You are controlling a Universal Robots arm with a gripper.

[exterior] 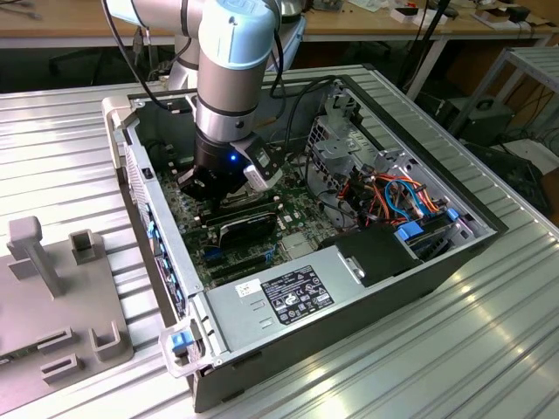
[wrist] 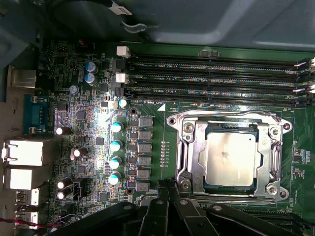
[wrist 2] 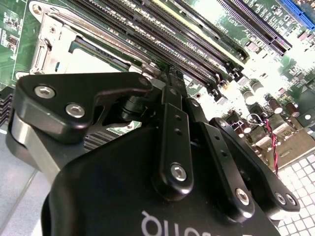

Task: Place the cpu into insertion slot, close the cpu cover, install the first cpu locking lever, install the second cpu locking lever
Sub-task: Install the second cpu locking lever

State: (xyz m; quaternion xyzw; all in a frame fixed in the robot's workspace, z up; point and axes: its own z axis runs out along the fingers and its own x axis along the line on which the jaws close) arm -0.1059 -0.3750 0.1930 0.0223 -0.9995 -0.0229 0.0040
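Observation:
The cpu (wrist: 231, 160) lies flat in the insertion slot (wrist: 180, 121), its silvery top showing through the window of the cpu cover (wrist: 193, 147), which lies down over it. A thin lever rod (wrist: 221, 113) runs along the socket edge beside the memory slots, and another (wrist: 231, 198) runs along the opposite edge. My gripper (wrist: 167, 186) is shut with nothing between its fingers, its tips at the socket's corner. In the second wrist view the gripper (wrist 2: 170, 78) touches the end of a lever rod (wrist 2: 98, 30). The exterior view has the gripper (exterior: 223, 188) low inside the case.
The open computer case (exterior: 349, 279) stands on a ribbed metal table. Long black memory slots (wrist: 216, 78) run beside the socket. Capacitors (wrist: 116, 145), rear ports (wrist: 24, 150), a power supply (exterior: 297, 292) and coloured cables (exterior: 402, 196) crowd the board. A grey fixture (exterior: 52, 297) sits at the exterior view's left.

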